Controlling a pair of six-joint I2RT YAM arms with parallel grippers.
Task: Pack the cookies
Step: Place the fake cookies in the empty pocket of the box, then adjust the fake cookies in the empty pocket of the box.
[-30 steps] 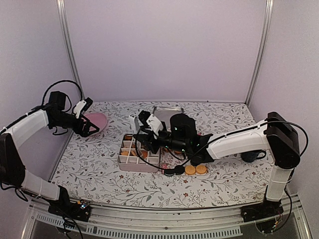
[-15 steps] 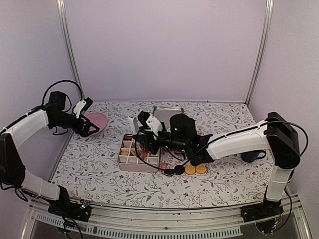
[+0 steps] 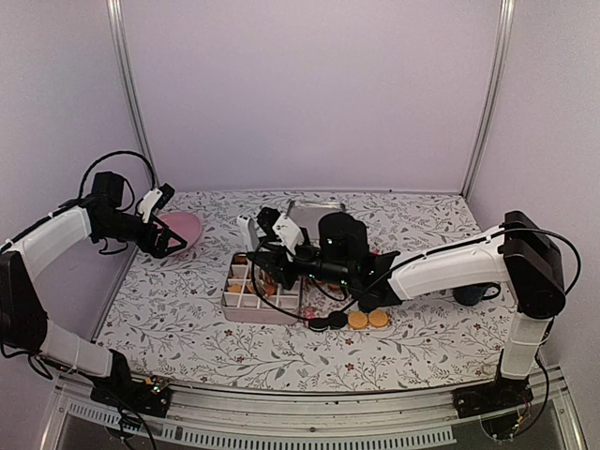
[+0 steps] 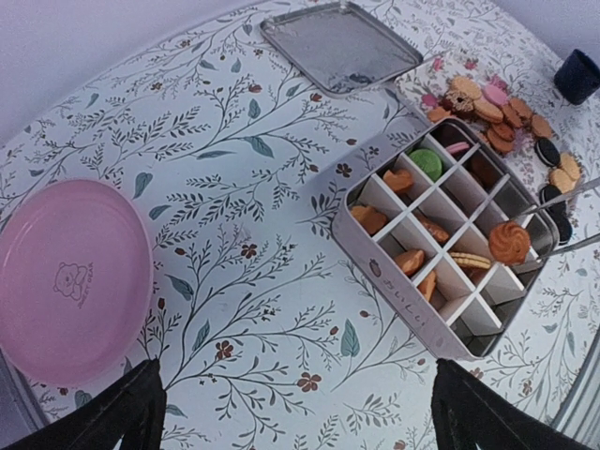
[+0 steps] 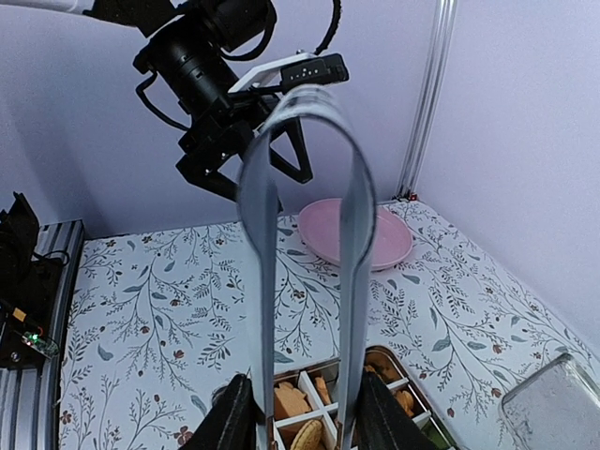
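We list: left arm (image 3: 56, 234) raised at the table's (image 3: 187, 319) left edge, left gripper (image 4: 298, 375) wide, empty; right arm (image 3: 441, 267) stretched leftward, right gripper (image 5: 305, 422) clamping tongs (image 5: 261, 281) above the tin (image 4: 403, 286); cookies (image 4: 509, 242) inside, others loose beside it.

The top external camera looks down from behind the arm bases (image 3: 141, 389) across the whole tabletop (image 3: 187, 323). The left wrist camera looks steeply down from well above. The right wrist one sits low, facing leftward along its tongs (image 5: 258, 234). All share the divided tin (image 3: 258, 316) of cookies (image 4: 509, 242) and the pink plate (image 3: 181, 227).
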